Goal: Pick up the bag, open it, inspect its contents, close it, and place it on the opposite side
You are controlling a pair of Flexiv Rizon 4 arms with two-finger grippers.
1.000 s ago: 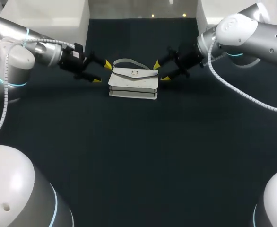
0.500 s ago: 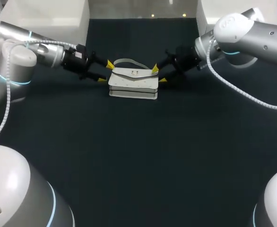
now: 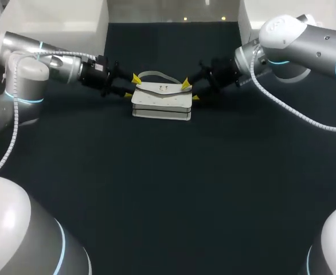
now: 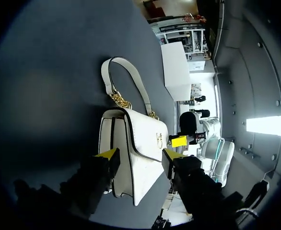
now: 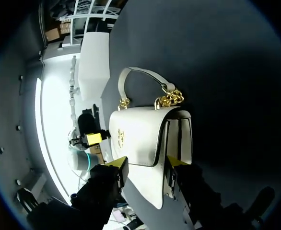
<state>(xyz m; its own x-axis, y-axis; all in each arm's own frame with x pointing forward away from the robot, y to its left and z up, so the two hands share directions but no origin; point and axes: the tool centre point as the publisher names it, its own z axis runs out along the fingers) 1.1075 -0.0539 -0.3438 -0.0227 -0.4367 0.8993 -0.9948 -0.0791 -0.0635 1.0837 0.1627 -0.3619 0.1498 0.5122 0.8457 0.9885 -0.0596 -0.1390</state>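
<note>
A white handbag [image 3: 161, 100] with a curved handle [image 3: 153, 74] and gold chain links lies at the back middle of the dark table. My left gripper [image 3: 132, 87] is at its left end. In the left wrist view the bag [image 4: 135, 163] sits between that gripper's [image 4: 140, 155] yellow tips, which are close to its sides but open. My right gripper [image 3: 190, 91] is at the bag's right end. In the right wrist view both fingers of that gripper [image 5: 147, 167] straddle the bag's end, not yet shut on it.
A white box [image 3: 59, 17] stands at the table's back left corner and another [image 3: 260, 14] at the back right. The dark tabletop [image 3: 168, 183] stretches wide in front of the bag.
Both grippers have moved in toward the bag's ends and narrowed around it. The right fingers are still closing in on the bag. The bag has not shifted.
</note>
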